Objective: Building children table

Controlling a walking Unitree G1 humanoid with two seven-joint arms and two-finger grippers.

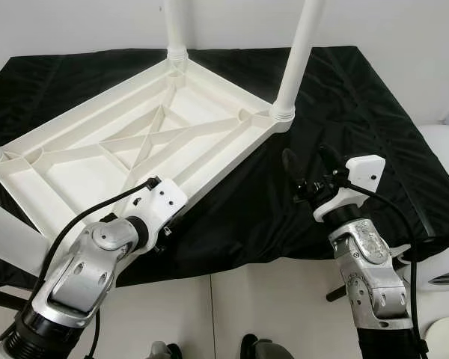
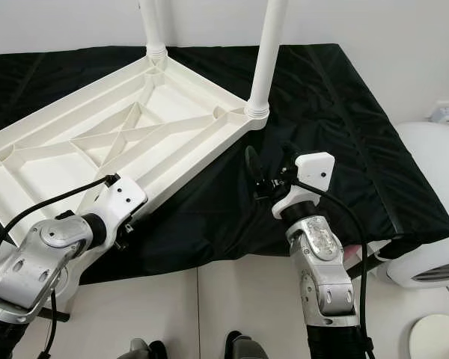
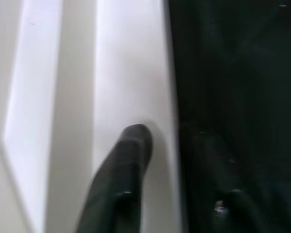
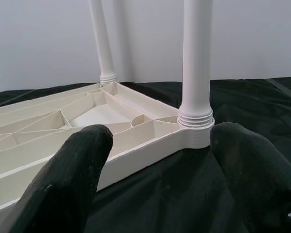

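Note:
A white plastic table top [image 1: 97,161] lies upside down on a black cloth [image 1: 359,97], its ribbed underside facing up. Two white legs stand upright in its far corners, one at the back [image 1: 176,26] and one at the right [image 1: 298,56]. My left gripper [image 1: 159,202] rests against the near rim of the table top; the left wrist view shows the white rim [image 3: 131,73] beside dark cloth. My right gripper [image 1: 308,163] hovers open above the cloth, just in front of the right leg [image 4: 197,58], with nothing between its fingers [image 4: 77,165].
The cloth's front edge [image 1: 284,258] drops to a light tiled floor [image 1: 269,307]. A rounded white object [image 1: 445,153] stands close on the right, beside my right arm. A white wall runs behind the table. Another white piece [image 1: 7,239] sticks out at the near left.

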